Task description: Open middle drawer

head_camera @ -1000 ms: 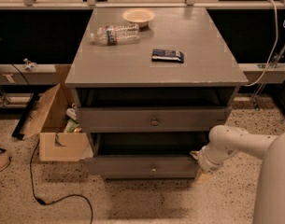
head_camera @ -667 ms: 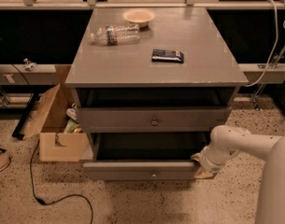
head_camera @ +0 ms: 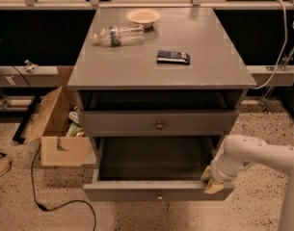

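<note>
- Markedly more of the middle drawer (head_camera: 137, 191) is seen drawn out of the cabinet (head_camera: 137, 66) than in the earlier frames; its flat front now stands well forward of the cabinet's face, and its dark interior is exposed from above.
- Its small round knob (head_camera: 159, 196) is carried at the centre of the front, below and forward of the cabinet's taller-fronted drawer (head_camera: 117, 121), which is shown unmoved with its larger knob (head_camera: 159, 125).
- The gripper (head_camera: 211, 181) is found at the right front corner of the middle drawer, farther from the cabinet's face than before, having travelled outward with the drawer front.
- Contact with the drawer's right end is indicated, with tan pads lying against the top edge of the front; whether the gripper is open or closed there cannot be told.
- The white arm (head_camera: 252, 153) is extended from the right of the cabinet, bent downward at the wrist so that the gripper is directed down at the drawer corner.
- On the cabinet's top, a plastic bottle (head_camera: 118, 34) lying on its side, a shallow bowl (head_camera: 143, 17) and a dark packet (head_camera: 173, 57) are shown unchanged.
- A cardboard box (head_camera: 55, 129) is seen on the floor to the left of the cabinet, as before.
</note>
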### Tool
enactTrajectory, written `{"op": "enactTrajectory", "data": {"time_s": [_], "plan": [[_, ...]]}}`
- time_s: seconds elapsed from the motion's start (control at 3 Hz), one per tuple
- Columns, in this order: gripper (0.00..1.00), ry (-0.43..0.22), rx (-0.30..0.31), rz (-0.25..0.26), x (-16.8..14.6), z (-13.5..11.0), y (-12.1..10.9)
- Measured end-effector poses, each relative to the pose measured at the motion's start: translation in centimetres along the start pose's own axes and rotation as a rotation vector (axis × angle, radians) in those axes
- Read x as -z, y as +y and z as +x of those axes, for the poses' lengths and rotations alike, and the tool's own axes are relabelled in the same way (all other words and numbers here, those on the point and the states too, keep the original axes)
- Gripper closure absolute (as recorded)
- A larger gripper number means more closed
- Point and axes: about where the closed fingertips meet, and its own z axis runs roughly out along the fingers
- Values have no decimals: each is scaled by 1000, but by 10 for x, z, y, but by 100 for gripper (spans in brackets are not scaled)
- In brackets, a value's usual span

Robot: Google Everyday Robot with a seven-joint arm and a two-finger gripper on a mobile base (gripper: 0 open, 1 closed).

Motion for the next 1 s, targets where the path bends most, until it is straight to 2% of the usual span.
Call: {"op": "enactTrajectory", "data": {"time_s": [0.33, 1.0], "plan": [[77, -10, -23, 6, 1, 2, 6], [30, -10, -23, 6, 1, 2, 6]]}}
